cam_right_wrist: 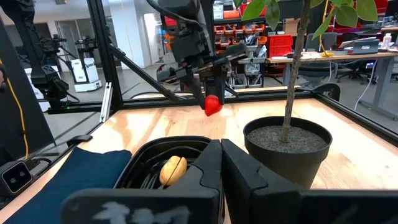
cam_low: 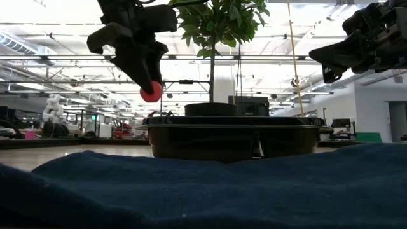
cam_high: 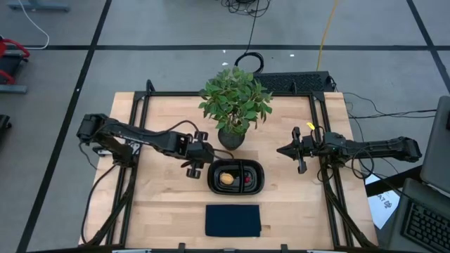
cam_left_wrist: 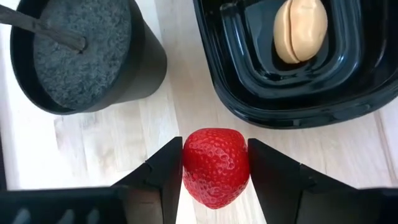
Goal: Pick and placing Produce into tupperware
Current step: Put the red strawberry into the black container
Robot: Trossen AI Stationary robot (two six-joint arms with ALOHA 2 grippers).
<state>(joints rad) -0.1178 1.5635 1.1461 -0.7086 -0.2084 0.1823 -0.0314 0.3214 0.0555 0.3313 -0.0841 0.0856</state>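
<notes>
Your left gripper [cam_left_wrist: 215, 171] was clamped on the strawberry [cam_left_wrist: 216, 167], both fingers pressed to its sides; it hung above the wood just beside the tupperware's [cam_high: 213, 184] left rim, near the plant pot [cam_left_wrist: 81, 56]; in the low view the strawberry [cam_low: 151, 93] sat clear above the container's rim [cam_low: 232, 122]. Inside the tupperware you had the yellow-orange piece [cam_high: 226, 179] in the left compartment and the dark red berry [cam_high: 247, 180] in the right; your right gripper [cam_right_wrist: 221, 155] waited well apart to the right, fingers pressed together on nothing; the blue cloth [cam_high: 233, 221] lay near the table's front edge.
</notes>
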